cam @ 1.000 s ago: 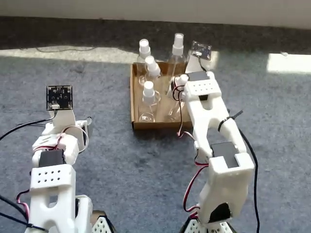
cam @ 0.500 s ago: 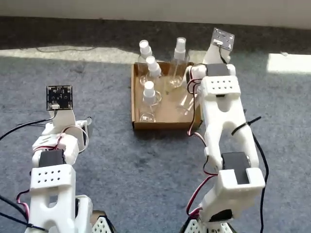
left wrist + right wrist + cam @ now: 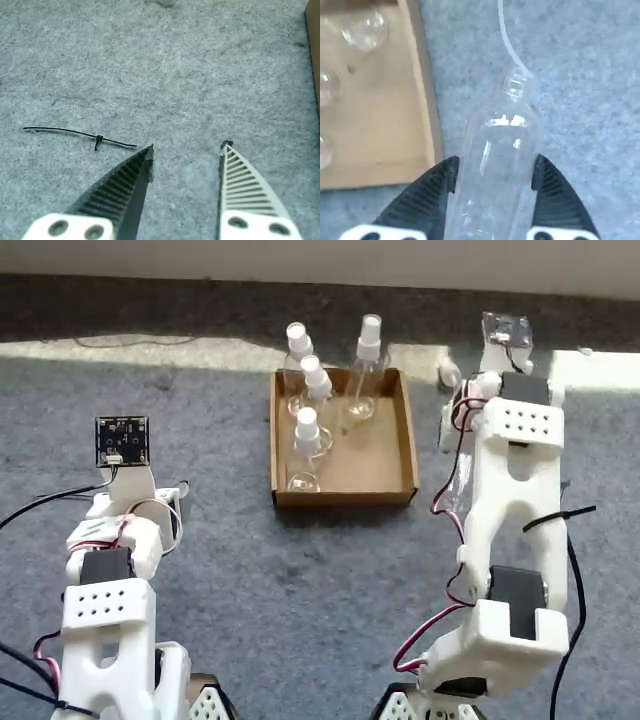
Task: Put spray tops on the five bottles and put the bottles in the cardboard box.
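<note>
Right hand (image 3: 495,167): closed around the body of a clear bottle (image 3: 502,135), one finger pressed against each side.
Clear bottle: held over the grey carpet (image 3: 580,75), just beside the right-hand outer wall of the cardboard box (image 3: 422,75) and outside it. The neck is open, with no spray top on it.
Tube (image 3: 506,45): thin and clear, curving away from the bottle's neck. Its far end cannot be seen.
Left hand (image 3: 187,147): fingers wide apart over bare carpet, holding nothing.
Cardboard box (image 3: 345,498): shallow and open-topped, between the two arms and farther out.
Capped bottles (image 3: 306,445): four, upright, with white spray tops. Three stand along the box's left side and one at its far wall.
Small white object (image 3: 449,373): on the carpet by the box's far right corner; too small to identify.
Cable tie (image 3: 80,134): black, loose on the carpet near the left hand.
</note>
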Available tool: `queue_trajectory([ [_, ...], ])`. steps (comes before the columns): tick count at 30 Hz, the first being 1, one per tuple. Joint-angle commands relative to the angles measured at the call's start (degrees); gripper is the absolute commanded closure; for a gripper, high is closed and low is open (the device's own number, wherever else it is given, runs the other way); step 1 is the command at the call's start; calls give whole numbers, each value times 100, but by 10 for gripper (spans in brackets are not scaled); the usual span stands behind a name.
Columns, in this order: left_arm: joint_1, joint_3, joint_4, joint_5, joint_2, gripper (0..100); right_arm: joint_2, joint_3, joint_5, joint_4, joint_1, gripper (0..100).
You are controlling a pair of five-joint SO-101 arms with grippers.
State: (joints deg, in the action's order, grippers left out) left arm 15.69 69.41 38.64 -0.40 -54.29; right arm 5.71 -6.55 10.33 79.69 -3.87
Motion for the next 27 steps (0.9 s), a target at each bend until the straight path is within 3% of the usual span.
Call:
queue_trajectory([
  [1,-127,-48,-97,-35,-75,800,-198,-145,1134,189,-277,857],
  [8,-136,-40,-97,-35,-75,800,567,110,2048,207,-629,856],
  [14,-136,-40,-97,-35,-75,800,1051,66,1978,154,-620,838],
  [21,-136,-40,-97,-35,-75,800,1147,66,1793,-84,-330,634],
  [27,-119,-40,-97,-35,-75,800,1147,-136,1327,-576,22,631],
])
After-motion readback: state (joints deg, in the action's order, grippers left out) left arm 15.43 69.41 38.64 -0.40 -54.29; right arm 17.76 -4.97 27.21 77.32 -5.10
